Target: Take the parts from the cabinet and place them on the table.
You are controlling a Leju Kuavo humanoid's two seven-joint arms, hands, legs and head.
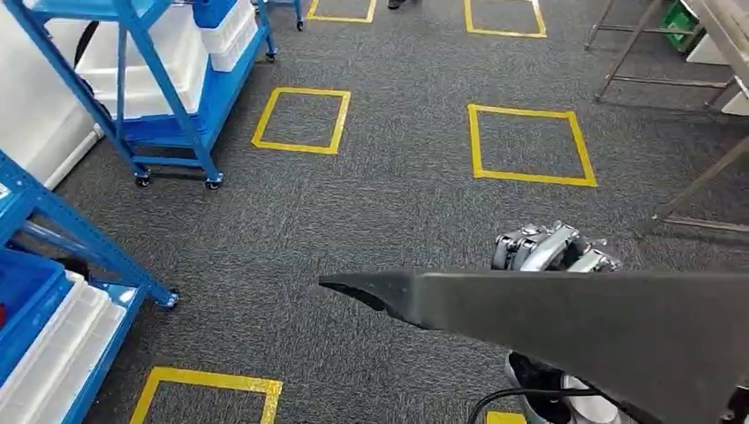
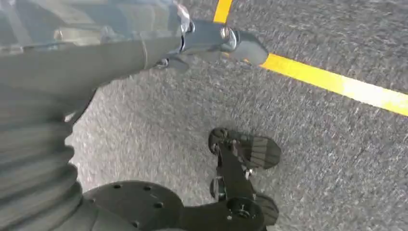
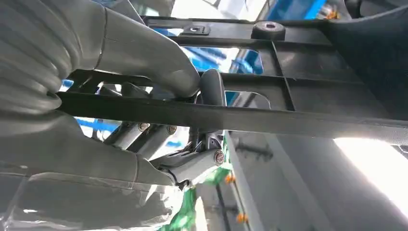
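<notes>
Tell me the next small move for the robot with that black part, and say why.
Probably keep turning and stepping toward the table legs at the right while holding firm. The right hand grips the black part by its ribbed frame, carried above the grey carpet, and the blue racks lie off to the left, so the part is out but not yet set down.

My right hand [image 3: 144, 96] grips the dark part [image 1: 565, 322], thumb and darker fingers clamped on a rib of it, held out across me toward nine o'clock, while my left hand [image 2: 211, 41] hangs floorward holding nothing.
</notes>
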